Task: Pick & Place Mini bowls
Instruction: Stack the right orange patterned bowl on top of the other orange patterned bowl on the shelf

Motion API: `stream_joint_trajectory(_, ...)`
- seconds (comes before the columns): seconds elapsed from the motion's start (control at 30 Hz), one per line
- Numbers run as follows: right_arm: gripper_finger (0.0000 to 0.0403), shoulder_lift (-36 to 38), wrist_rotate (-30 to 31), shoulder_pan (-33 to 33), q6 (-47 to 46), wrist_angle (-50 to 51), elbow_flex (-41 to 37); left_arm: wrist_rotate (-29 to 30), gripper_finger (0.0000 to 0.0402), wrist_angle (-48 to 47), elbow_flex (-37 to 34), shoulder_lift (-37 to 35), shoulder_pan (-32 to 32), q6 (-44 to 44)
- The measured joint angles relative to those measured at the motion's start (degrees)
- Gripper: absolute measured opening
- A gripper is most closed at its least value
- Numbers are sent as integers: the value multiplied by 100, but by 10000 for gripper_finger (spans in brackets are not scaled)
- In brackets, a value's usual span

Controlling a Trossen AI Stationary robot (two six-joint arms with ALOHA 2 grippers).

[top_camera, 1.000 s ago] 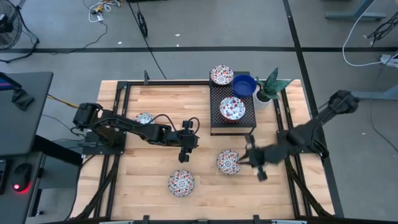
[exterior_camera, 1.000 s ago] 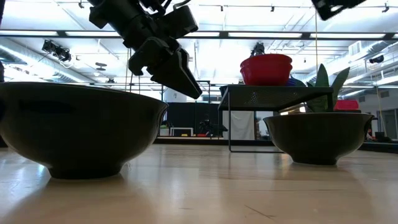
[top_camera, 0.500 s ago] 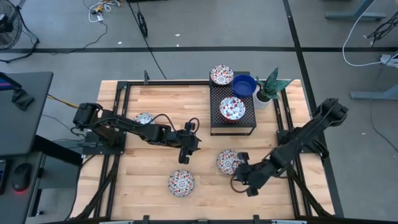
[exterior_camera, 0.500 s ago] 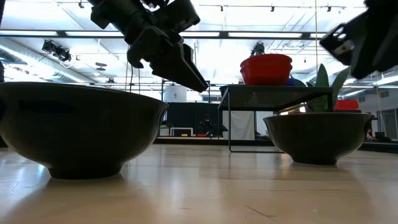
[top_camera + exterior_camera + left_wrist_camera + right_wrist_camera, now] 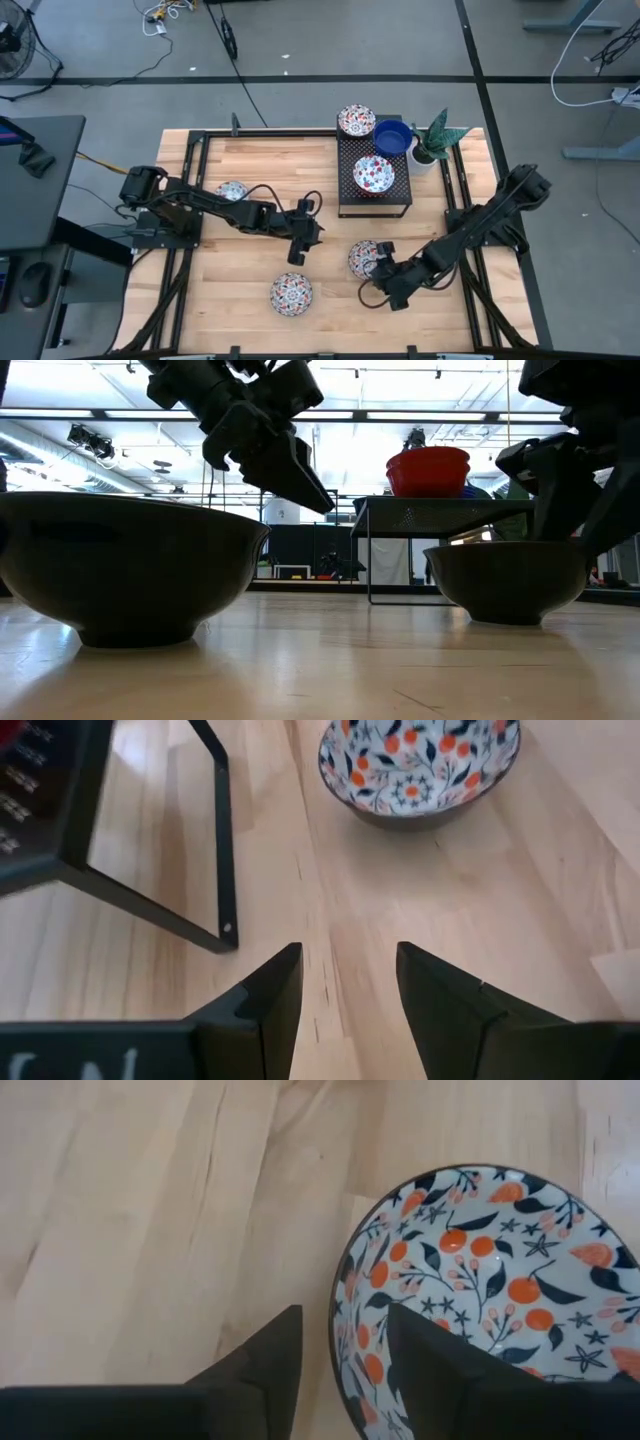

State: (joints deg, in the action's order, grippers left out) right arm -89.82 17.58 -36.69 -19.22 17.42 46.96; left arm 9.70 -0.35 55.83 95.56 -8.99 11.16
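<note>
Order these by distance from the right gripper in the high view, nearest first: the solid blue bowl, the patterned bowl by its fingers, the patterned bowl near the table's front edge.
From the right gripper:
1. Patterned bowl by its fingers, centre-right.
2. Front-edge patterned bowl, toward the left arm's side.
3. Glossy blue ceramic bowl, on the black rack at the back.

Six mini bowls show from above, all upright. Three sit together at the back right: a floral bowl white with red-and-blue pattern at the far left of that group, a solid glossy blue bowl just beside it, and another floral bowl nearer the table's middle. On the bare wood, a floral bowl stands right of centre; close up its inside shows orange fruits, dark leaves and small stars under a dark rim. Another floral bowl stands near the front edge, well apart. A smaller-looking patterned bowl lies at the left.
</note>
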Motion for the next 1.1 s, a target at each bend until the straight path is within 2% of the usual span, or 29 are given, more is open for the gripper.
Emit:
stream_joint_trajectory(0.27, 93, -145, 0, -43, 34, 60, 2, 1, 167, 24, 0, 21, -13, -9)
stream_joint_trajectory(0.53, 12, -126, 194, -239, 113, 52, 24, 5, 167, 31, 0, 20, -13, -9)
stream_joint_trajectory(0.73, 15, -124, -24, -411, 452, 135, 481, 5, 167, 31, 0, 19, -13, -10)
stream_joint_trajectory(0.83, 6, -127, -3, -414, 835, 591, 966, 8, 167, 6, 0, 18, -24, -105)
stream_joint_trajectory(1.03, 7, -127, 462, -409, 1517, 1936, 2013, -193, 167, -406, -35, 18, -45, -346)
stream_joint_trajectory(1.1, 7, -127, 714, -409, 1745, 2374, 2361, -400, 167, -72, -262, 14, -61, -287)
